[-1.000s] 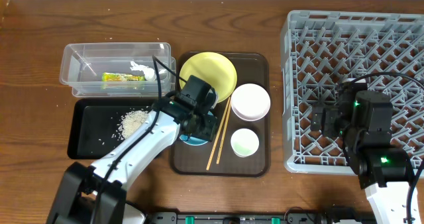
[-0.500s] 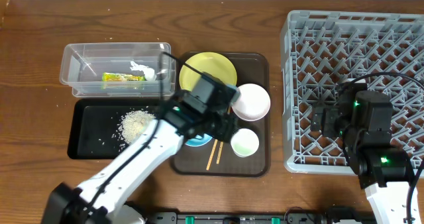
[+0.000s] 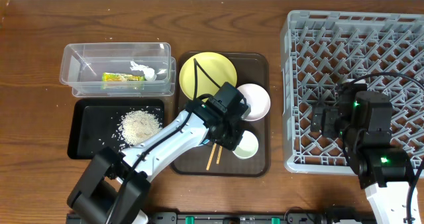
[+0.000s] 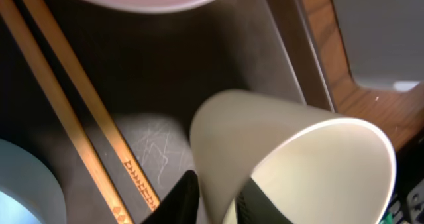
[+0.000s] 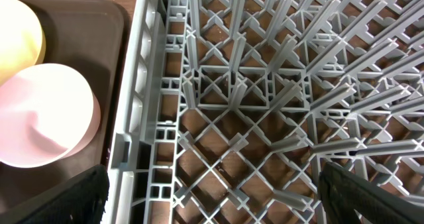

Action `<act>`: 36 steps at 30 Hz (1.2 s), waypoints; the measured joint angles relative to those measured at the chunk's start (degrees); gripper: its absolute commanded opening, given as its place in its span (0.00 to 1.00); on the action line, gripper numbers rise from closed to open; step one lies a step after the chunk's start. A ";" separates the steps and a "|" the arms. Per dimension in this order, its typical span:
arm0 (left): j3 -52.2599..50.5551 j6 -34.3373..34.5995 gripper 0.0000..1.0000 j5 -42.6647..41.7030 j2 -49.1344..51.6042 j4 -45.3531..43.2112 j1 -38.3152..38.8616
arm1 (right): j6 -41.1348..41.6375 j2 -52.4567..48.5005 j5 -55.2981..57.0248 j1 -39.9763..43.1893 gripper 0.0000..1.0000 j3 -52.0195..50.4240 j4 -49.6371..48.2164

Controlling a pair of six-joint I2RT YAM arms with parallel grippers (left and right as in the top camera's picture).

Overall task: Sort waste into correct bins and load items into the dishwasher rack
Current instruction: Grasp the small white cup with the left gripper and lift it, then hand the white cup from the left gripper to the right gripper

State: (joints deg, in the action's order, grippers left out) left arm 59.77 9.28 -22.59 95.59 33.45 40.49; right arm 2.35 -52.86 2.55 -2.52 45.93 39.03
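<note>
Left wrist view: the small whitish-green cup [image 4: 265, 138] is upright, beside the two wooden chopsticks [image 4: 79, 124]. The left gripper [image 4: 213, 199] clamps its wall, with one of the fingers [image 4: 184, 196] outside and the other inside the rim. I cannot tell whether the cup is off the floor of the brown serving tray [image 3: 255, 166].

It sits at that tray's near right corner. The large square grey plastic dishwasher rack [image 3: 351, 25] lies just past the tray's right edge, so the carry goes rightward. The right gripper [image 5: 218, 194] hangs over the rack, fingers wide apart.

On the tray:
- round yellow plate [image 3: 209, 75]
- pale pink bowl [image 3: 255, 99]
- light blue bowl [image 4: 20, 184]

Left of the tray:
- The clear plastic rectangular tub [image 3: 116, 47] holds the green-yellow snack wrapper [image 3: 124, 77] and the crumpled white tissue [image 3: 147, 70].
- The shallow black rectangular tray [image 3: 86, 138] holds the beige rice-like scraps [image 3: 139, 124].
</note>
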 measured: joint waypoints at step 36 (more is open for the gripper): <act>1.22 45.05 0.06 -52.87 4.42 -47.74 -25.90 | -13.14 -18.58 -56.83 -1.29 0.99 0.11 -19.30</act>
State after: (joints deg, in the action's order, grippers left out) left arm 60.99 54.33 -75.46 100.01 -14.28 14.59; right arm -10.79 -71.44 -54.28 -3.81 46.04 19.73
